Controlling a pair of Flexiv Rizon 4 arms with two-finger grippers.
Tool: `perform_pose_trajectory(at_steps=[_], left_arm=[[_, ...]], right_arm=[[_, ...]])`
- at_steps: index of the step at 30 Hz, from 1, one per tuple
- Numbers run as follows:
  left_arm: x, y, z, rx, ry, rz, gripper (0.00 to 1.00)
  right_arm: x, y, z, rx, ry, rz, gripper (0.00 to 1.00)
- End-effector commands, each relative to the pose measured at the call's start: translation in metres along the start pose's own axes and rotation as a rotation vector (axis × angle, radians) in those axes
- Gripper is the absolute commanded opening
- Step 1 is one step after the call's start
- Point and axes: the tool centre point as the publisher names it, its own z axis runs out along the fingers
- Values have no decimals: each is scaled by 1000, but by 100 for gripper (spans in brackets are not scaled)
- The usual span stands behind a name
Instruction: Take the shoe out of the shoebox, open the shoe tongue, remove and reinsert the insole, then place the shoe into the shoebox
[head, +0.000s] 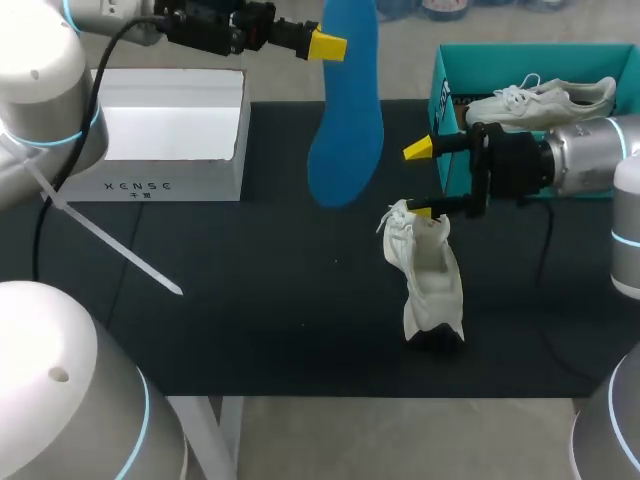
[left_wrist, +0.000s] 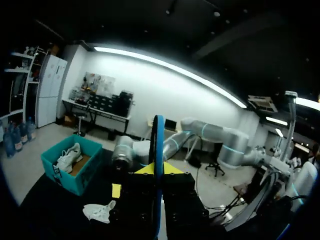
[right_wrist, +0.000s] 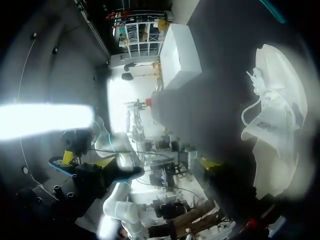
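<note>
My left gripper (head: 328, 45) is raised over the back of the mat, shut on the top of a blue insole (head: 345, 110) that hangs down from it. In the left wrist view the insole (left_wrist: 158, 142) stands edge-on between the yellow tips of that gripper (left_wrist: 158, 170). A white shoe (head: 425, 275) stands tilted on the black mat, its opening facing up. My right gripper (head: 420, 181) is open just above it, with the lower fingertip at the shoe's opening. The shoe (right_wrist: 277, 125) lies beside a yellow fingertip (right_wrist: 212, 163) in the right wrist view.
A teal shoebox (head: 445, 70) at the back right holds a second white shoe (head: 540, 100). A white box (head: 170, 130) stands at the back left. The black mat (head: 250, 300) covers the table.
</note>
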Motion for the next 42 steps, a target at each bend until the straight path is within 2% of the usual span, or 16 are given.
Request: perform_pose_trajectory(at_steps=[1,4,14,42], left_arm=[[22,33,4,99,-44,212,0],[31,48,14,108,-45,255,0],[44,80,35,82,-103,337,0],[44,80,35,82,-103,337,0]], right_arm=[[0,-1,1,-4,-1,0,100],[0,-1,1,-4,-1,0,100],[0,-1,1,-4,-1,0,100],[0,-1,1,-4,-1,0,100]])
